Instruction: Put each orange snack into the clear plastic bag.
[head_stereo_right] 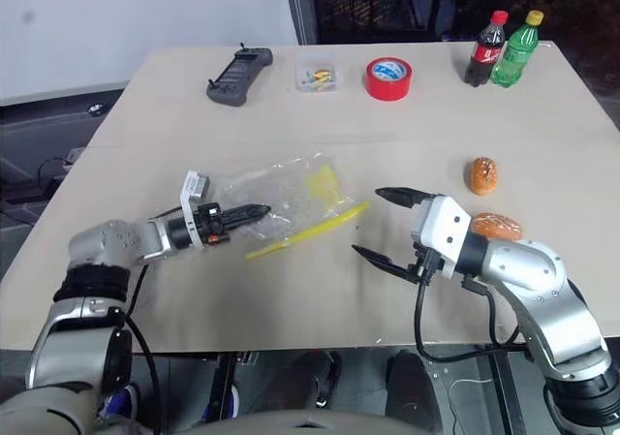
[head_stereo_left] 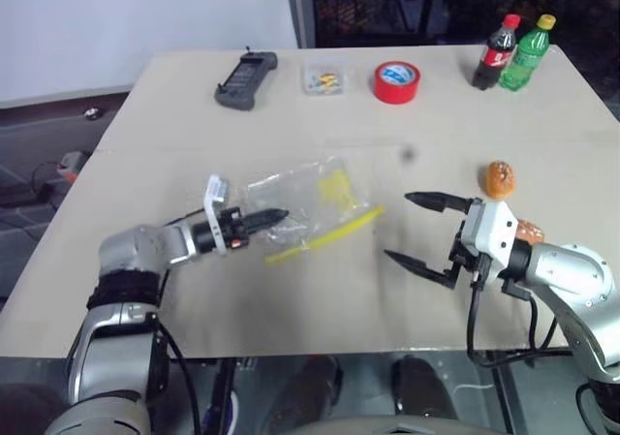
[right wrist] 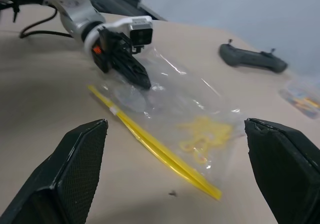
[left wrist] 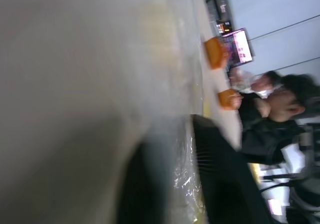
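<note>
While the left gripper (head_stereo_right: 254, 210) pinches the clear plastic bag (head_stereo_right: 291, 198) mid-surface, the right gripper (head_stereo_right: 386, 226), jaws wide and empty, faces it. Both orange snacks (head_stereo_right: 482, 174) (head_stereo_right: 496, 226) lie beside the right arm. Next: move the right gripper to the bag, probably.

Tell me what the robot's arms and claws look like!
Both arms are shiny silver-grey metal with black bands and loose black cables. The left claw has two slim black fingers behind a white camera block with an orange spot. The right claw has two pointed black fingers with ribbed pads on a chunky white wrist block.
</note>
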{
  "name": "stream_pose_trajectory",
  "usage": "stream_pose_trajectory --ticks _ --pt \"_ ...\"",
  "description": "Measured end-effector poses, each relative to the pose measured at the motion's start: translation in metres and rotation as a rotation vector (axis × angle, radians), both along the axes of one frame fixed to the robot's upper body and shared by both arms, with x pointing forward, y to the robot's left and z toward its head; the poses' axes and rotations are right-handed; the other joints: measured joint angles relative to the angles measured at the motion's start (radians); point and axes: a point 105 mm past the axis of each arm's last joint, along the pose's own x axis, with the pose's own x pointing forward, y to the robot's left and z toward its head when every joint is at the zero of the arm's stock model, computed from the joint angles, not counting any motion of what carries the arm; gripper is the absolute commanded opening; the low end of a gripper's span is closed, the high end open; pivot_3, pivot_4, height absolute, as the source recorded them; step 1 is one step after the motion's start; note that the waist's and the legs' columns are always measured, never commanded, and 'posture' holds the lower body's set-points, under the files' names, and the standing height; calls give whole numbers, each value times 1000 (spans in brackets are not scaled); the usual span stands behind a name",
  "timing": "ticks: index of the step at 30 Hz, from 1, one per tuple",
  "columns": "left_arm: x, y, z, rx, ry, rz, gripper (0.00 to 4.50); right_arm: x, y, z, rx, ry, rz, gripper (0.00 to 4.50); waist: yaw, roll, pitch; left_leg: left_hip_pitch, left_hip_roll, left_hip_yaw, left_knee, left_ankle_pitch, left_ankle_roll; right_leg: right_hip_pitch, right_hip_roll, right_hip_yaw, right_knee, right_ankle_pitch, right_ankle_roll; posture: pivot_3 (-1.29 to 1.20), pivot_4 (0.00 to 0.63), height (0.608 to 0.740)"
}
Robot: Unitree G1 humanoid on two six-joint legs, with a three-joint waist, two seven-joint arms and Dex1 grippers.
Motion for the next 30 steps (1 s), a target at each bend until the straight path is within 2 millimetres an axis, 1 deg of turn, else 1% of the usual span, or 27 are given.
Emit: stream_pose_trajectory --ticks 2,3,4,7,9,10,13,15,17,18,19,20,21,22,23,24,25,26,27,28,29,30 --pt "-5 -3 5 -79 42 -19 88 2 -2 -1 -18 -21 -28 4500 -3 0 0 -1 0 0 0 0 0 -1 0 0 0 0 0 0 150 740" --pt "-8 -5 13 -153 68 -34 88 4 -2 -1 -36 -41 -48 4500 -5 -1 0 -1 0 0 0 0 0 -2 1 0 1 0 0 0 150 740" --pt "-10 -6 19 -190 74 -45 88 5 -2 -2 -46 -49 -55 4500 -7 -1 0 -1 0 0 0 0 0 -2 1 0 1 0 0 0 150 740" --pt "-13 -15 51 -293 37 -99 88 10 6 -7 -110 -102 -80 4500 -17 -1 0 -1 0 0 1 0 0 -2 1 0 1 0 0 0 150 740" --pt "-12 -22 63 -329 16 -114 88 14 11 -6 -157 -157 -97 4500 -20 -1 0 0 0 0 2 0 0 -1 1 0 1 0 0 0 150 740" --pt "-11 -27 67 -345 10 -123 88 16 14 -6 -178 -188 -106 4500 -21 -1 0 0 0 0 2 0 0 -1 1 0 1 0 0 0 150 740" --pt "-14 -39 70 -356 11 -150 88 26 18 -11 -220 -245 -158 4500 -26 -3 -1 -1 0 0 2 0 -1 -1 1 1 2 0 0 0 150 740" --pt "-15 -43 72 -351 9 -158 88 38 19 -15 -251 -280 -212 4500 -31 -3 -1 0 1 2 2 0 -1 -2 1 3 3 0 0 0 150 740" --pt "-16 -46 74 -349 1 -157 88 55 21 -10 -258 -349 -284 4500 -32 -3 -1 0 1 3 2 0 -1 -2 1 4 3 0 0 0 150 740" --pt "-16 -46 76 -345 -6 -156 0 62 22 -6 -254 -377 -310 4085 -30 -4 -1 0 1 3 2 0 -1 -2 1 4 3 0 0 0 150 740" --pt "-17 -45 77 -349 -10 -153 0 65 24 -4 -247 -390 -317 3975 -28 -4 -1 0 1 3 2 0 -1 -2 1 5 3 0 0 0 150 740" --pt "-17 -44 79 -352 -14 -150 0 67 26 -3 -242 -397 -320 3710 -28 -4 -1 0 1 3 2 0 -1 -2 1 5 3 0 0 0 150 740" --pt "-17 -44 79 -353 -14 -149 0 68 27 -3 -241 -399 -320 3551 -28 -4 -1 0 1 3 2 0 -1 -2 1 5 3 0 0 0 150 740" --pt "-17 -44 80 -353 -16 -145 0 70 29 -5 -238 -398 -319 2986 -28 -4 -1 0 1 3 2 0 -1 -2 1 5 3 0 0 0 150 740" --pt "-17 -43 80 -352 -18 -142 0 72 30 -6 -232 -391 -318 2683 -28 -4 -1 0 1 3 2 0 -1 -2 1 5 3 0 0 0 150 740" --pt "-17 -43 81 -353 -21 -140 0 74 32 -8 -230 -382 -317 2216 -28 -4 -1 0 1 3 2 0 -1 -2 1 5 3 0 0 0 150 740" --pt "-17 -42 82 -346 -25 -133 0 75 32 -10 -230 -378 -316 1722 -28 -4 -1 0 1 3 2 0 -1 -2 1 5 3 0 0 0 150 740" --pt "-17 -41 83 -333 -37 -120 0 78 33 -9 -225 -379 -311 1100 -28 -4 -1 0 1 3 2 0 -1 -2 1 5 3 0 0 0 150 740" --pt "-16 -41 84 -331 -41 -116 0 78 34 -9 -224 -381 -310 920 -28 -4 -1 0 1 3 2 0 -1 -2 1 5 3 0 0 0 150 740" --pt "-16 -40 84 -326 -45 -110 0 78 34 -8 -220 -381 -307 396 -29 -4 -1 0 1 4 2 0 -1 -2 2 5 3 0 0 0 150 740" --pt "-17 -40 85 -305 -67 -94 0 80 35 -7 -214 -380 -302 76 -31 -4 -1 0 1 4 2 0 -1 -2 2 6 3 0 0 0 150 740" --pt "-18 -41 87 -280 -100 -77 0 82 35 -5 -209 -381 -297 76 -32 -4 -1 0 1 5 2 0 -1 -2 2 6 3 0 0 0 150 740"
